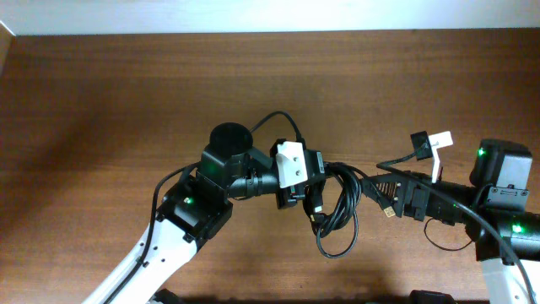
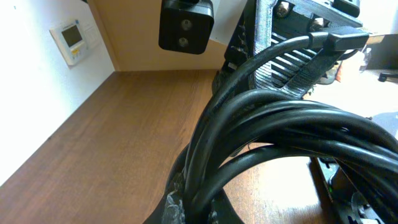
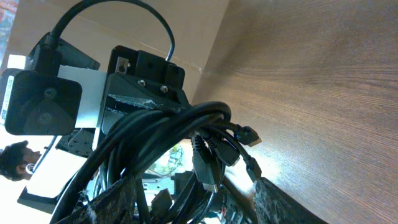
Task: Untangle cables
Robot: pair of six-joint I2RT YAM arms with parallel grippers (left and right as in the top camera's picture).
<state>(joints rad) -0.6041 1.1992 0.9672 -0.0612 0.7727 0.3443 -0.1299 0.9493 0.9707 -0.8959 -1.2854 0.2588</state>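
The cables (image 1: 341,213) are a bundle of thin black cords hanging in loops between my two arms at the table's middle. My left gripper (image 1: 317,192) is shut on the bundle; in the left wrist view the cables (image 2: 280,124) fan out from the pinched jaws of the left gripper (image 2: 199,210). My right gripper (image 1: 372,184) faces it from the right. In the right wrist view the right gripper (image 3: 193,205) stands wide, its fingers (image 3: 283,200) apart, with the cables (image 3: 155,140) and several plugs (image 3: 208,168) passing loosely between them. A gold-tipped plug (image 1: 387,209) dangles by the right gripper.
The brown wooden table (image 1: 126,101) ends at a white wall along the far edge. A black wrist camera on a white bracket (image 1: 440,140) sticks up from the right arm (image 1: 498,194). The left arm (image 1: 198,207) comes in from the lower left.
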